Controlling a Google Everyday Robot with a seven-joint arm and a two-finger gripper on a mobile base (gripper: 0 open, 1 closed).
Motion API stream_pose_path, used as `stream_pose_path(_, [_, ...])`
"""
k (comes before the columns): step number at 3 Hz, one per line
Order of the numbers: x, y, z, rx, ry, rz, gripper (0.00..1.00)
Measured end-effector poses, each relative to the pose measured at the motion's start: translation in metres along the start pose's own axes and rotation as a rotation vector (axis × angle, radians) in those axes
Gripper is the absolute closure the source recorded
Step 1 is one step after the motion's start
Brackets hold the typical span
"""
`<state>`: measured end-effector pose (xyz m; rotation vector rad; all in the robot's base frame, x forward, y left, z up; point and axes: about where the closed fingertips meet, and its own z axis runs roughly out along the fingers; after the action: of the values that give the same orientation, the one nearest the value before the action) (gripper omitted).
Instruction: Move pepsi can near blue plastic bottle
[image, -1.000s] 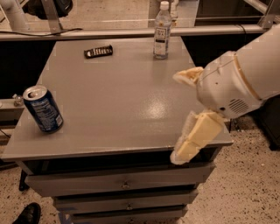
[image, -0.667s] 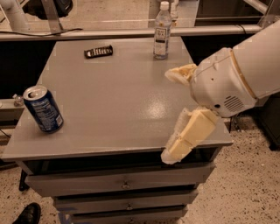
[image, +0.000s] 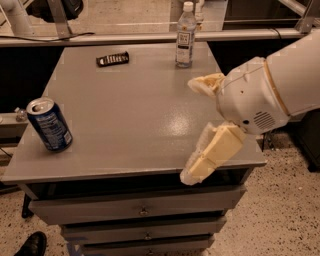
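The pepsi can (image: 49, 125), a small dark blue metal cylinder with a silver top and white print that appears too fine to read, stands at the front left corner of the grey table (image: 135, 115), close to both edges. The blue plastic bottle (image: 185, 36), tall, slim and clear, with a white cap and a white label of dark print, stands at the table's far edge, right of centre, well apart from the can. A broad stretch of smooth, faintly glossy tabletop runs between them. A flat black oblong (image: 112, 59), possibly a remote, lies near the table's far edge, left of centre. The gripper (image: 190, 131) hangs at the table's front right corner, its two cream, padded fingers (image: 215, 152) spread wide and holding nothing, on a rounded white arm (image: 255, 100). Grey drawers (image: 140, 210) with small knobs run below the table's front edge.
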<state>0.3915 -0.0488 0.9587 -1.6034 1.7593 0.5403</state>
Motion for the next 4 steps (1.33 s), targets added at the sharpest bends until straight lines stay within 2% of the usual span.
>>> stream_pose_path(1, [-0.019,-0.013,0.028,0.011,-0.118,-0.010,0.00])
stream_pose_path(2, [-0.049,-0.039,0.058,0.050,-0.255,-0.036,0.00])
stream_pose_path(3, [-0.071,-0.062,0.086,0.078,-0.360,-0.061,0.00])
stream_pose_path(4, [-0.086,-0.069,0.113,0.072,-0.431,-0.067,0.00])
